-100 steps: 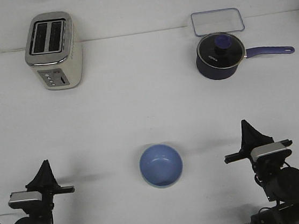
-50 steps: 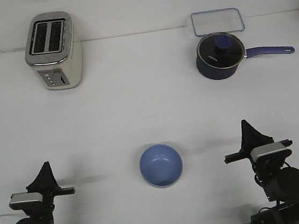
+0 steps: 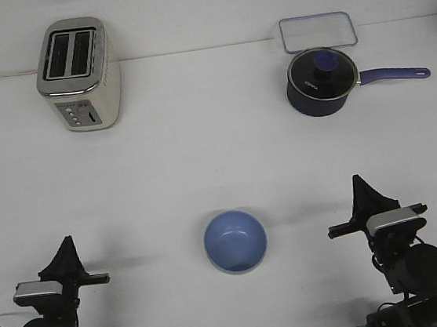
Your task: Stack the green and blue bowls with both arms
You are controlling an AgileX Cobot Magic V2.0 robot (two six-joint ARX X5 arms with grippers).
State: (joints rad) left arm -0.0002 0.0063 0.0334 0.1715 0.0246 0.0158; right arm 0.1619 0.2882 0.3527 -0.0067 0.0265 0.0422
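The blue bowl (image 3: 235, 241) sits on the white worktop (image 3: 203, 165) between the left hand (image 3: 65, 253) and right hand (image 3: 361, 192), both pressed together. The saucepan (image 3: 320, 82) lid's lettering is unreadable.

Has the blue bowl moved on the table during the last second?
No. The blue bowl keeps the same place between the two grippers, and its distance from the toaster and the saucepan is unchanged.

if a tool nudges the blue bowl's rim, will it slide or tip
The blue bowl would probably slide: it sits upright on the smooth white table. It looks rigid and likely light. Pressing down on the rim might tip it, since bowls usually narrow at the base.
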